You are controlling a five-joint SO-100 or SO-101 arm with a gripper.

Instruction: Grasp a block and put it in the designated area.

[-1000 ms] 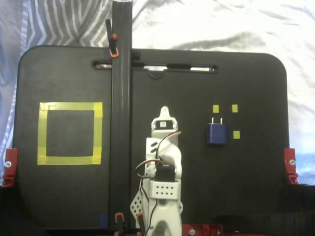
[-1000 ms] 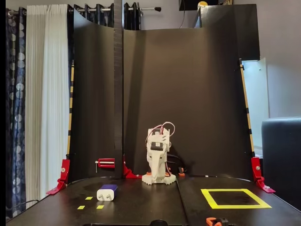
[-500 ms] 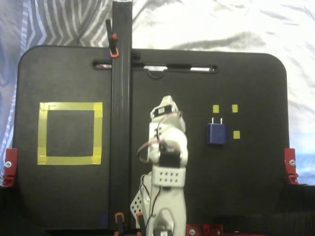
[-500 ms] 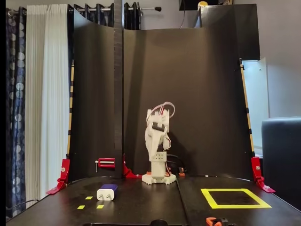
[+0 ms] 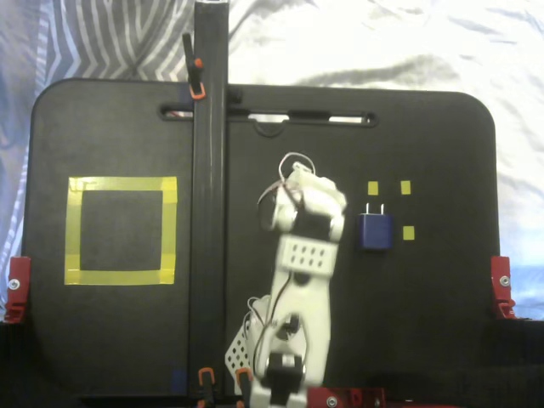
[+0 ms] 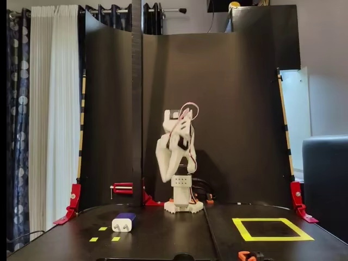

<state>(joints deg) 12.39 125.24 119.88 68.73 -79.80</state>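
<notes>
Block (image 5: 374, 230) beside folded end effector (image 5: 289, 208)

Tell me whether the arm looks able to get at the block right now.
Probably yes. The block lies flat on the black board just beside the folded-up arm, with nothing on or against it; only small yellow tape squares sit nearby. The arm would have to unfold and come down.

The white arm (image 6: 176, 157) is folded up over its base (image 6: 183, 205), the upper part doubled back on itself so it stands tall and compact. In a fixed view from above, it reaches up from the bottom edge, its claw (image 5: 297, 183) tucked in; whether the claw is parted cannot be told.
</notes>
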